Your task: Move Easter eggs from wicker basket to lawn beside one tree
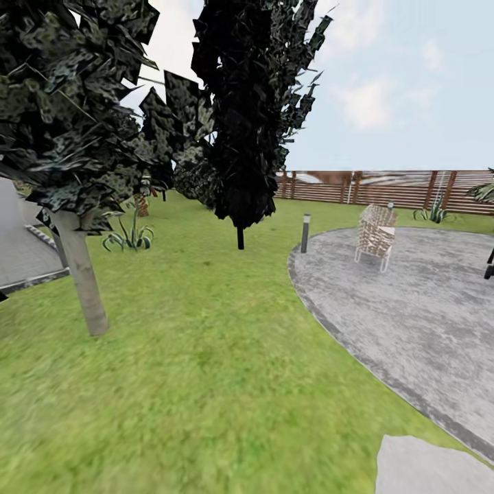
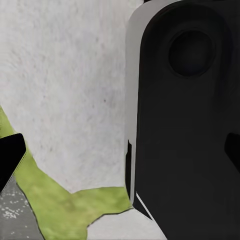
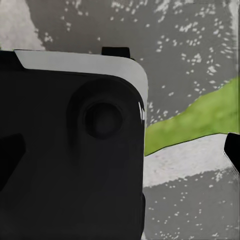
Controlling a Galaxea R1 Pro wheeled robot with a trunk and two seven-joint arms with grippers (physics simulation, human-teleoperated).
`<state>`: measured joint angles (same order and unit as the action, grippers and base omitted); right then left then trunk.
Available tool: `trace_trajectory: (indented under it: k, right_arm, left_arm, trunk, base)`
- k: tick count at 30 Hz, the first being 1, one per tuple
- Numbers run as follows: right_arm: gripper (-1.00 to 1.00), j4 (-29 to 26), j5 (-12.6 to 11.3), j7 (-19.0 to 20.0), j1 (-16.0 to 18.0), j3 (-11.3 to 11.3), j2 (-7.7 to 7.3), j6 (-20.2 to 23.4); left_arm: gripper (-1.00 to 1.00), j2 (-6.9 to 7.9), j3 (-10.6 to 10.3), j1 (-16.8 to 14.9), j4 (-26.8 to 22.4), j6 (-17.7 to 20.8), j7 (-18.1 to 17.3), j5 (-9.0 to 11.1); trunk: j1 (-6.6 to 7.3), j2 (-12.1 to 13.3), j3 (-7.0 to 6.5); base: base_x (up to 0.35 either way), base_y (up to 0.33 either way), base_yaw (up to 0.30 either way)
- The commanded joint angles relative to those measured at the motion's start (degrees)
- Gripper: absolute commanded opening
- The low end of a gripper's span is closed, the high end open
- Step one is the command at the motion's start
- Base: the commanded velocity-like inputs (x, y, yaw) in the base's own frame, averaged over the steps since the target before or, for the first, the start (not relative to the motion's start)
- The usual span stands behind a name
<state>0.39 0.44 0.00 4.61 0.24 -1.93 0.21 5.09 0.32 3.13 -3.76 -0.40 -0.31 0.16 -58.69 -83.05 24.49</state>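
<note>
Lawn (image 1: 206,384), one pale-trunked tree (image 1: 82,274), one wicker chair (image 1: 376,237), tool states perhaps hidden, cannot tell.

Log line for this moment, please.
phase: in transit | ahead: lawn, tree, paving | eggs, basket: unseen | grippers: unclear

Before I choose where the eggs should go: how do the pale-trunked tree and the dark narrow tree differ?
The pale-trunked tree stands nearer, at the head view's left; the dark narrow tree stands farther back, mid-picture. The first has a thick, bare, grey-brown trunk under a broad crown; the second has a thin black stem under tall foliage reaching low. Both grow from the lawn.
</note>
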Motion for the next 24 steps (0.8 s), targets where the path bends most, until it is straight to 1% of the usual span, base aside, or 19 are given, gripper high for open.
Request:
trace_trajectory:
  k: [1,24]
  right_arm:
    - [1.0,0.03,0.05,0.0,0.04,0.02,0.0,0.02]
    - [1.0,0.05,0.04,0.0,0.04,-0.03,0.0,0.02]
  left_arm:
    - [1.0,0.0,0.03,0.04,-0.11,-0.04,-0.03,0.01]
    - [1.0,0.0,0.02,0.04,-0.11,-0.04,-0.04,0.02]
  trunk:
    - [-0.03,-0.03,0.05]
    - [-0.03,-0.03,0.05]
  base:
    - [0.335,0.0,0.0]
    - [0.335,0.0,0.0]
